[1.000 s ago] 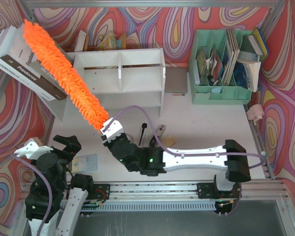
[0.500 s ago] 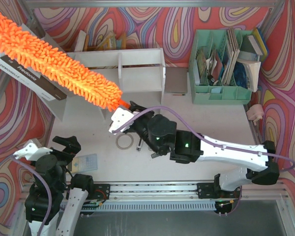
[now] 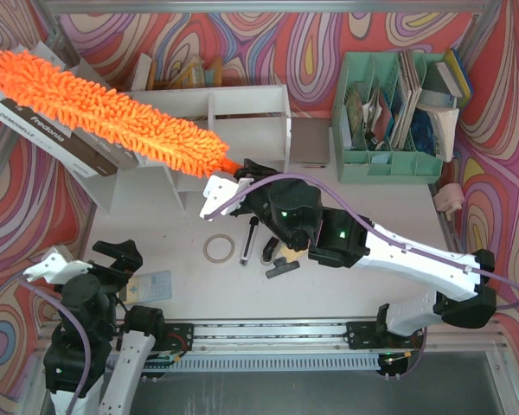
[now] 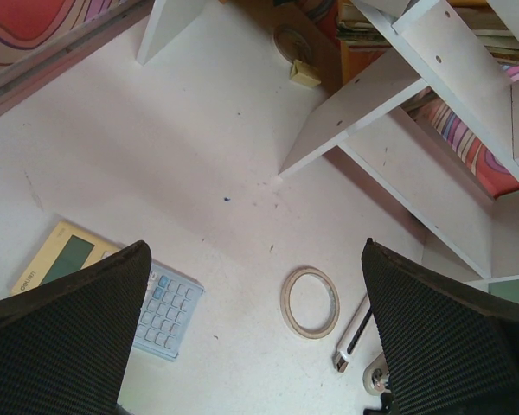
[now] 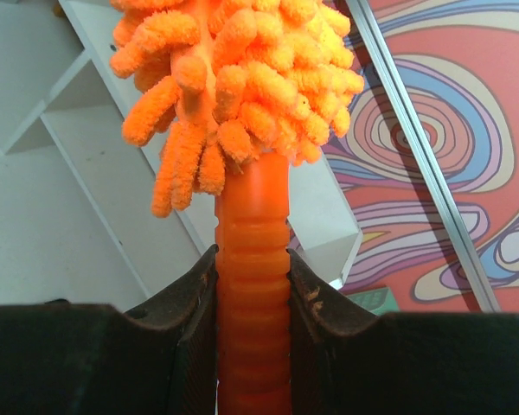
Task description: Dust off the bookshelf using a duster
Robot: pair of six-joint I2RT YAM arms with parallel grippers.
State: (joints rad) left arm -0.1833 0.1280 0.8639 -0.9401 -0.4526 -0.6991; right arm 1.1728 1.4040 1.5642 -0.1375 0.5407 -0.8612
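**Q:** What's moved vs. half a sec earlier?
**A:** Duster (image 3: pixel 104 112) has slid right. Its tip was at the view's far-left corner and now sits over the box (image 3: pixel 43 121). R arm reaches farther toward the shelf (image 3: pixel 251 99). A sec ago the duster stood much steeper.

**Q:** R gripper (image 3: pixel 227 175)?
**A:** Clenched on the duster's ribbed orange handle. Wrist view: both fingers (image 5: pixel 186 303) pressed to it, shaggy strands just above.

**Q:** Duster's position?
**A:** Shallow slant across the shelf's left half. Handle end is just before the shelf front, near the ctr divider. Fluffy end points toward the far-left corner of the table (image 3: pixel 346 199). Contact w/ the shelf: can't tell.

**Q:** Shelf?
**A:** At the table's far edge, left of ctr. Green organizer (image 3: pixel 389 112) stands at the far-right corner, apart from it.

**Q:** L gripper (image 4: pixel 255 251)?
**A:** Released, jaws wide, nothing between them. It hangs over the near-left corner.

**Q:** What's under it?
**A:** Calculator (image 4: pixel 169 307) by the near edge. Tape ring (image 4: pixel 310 301) to its right, not touching it.
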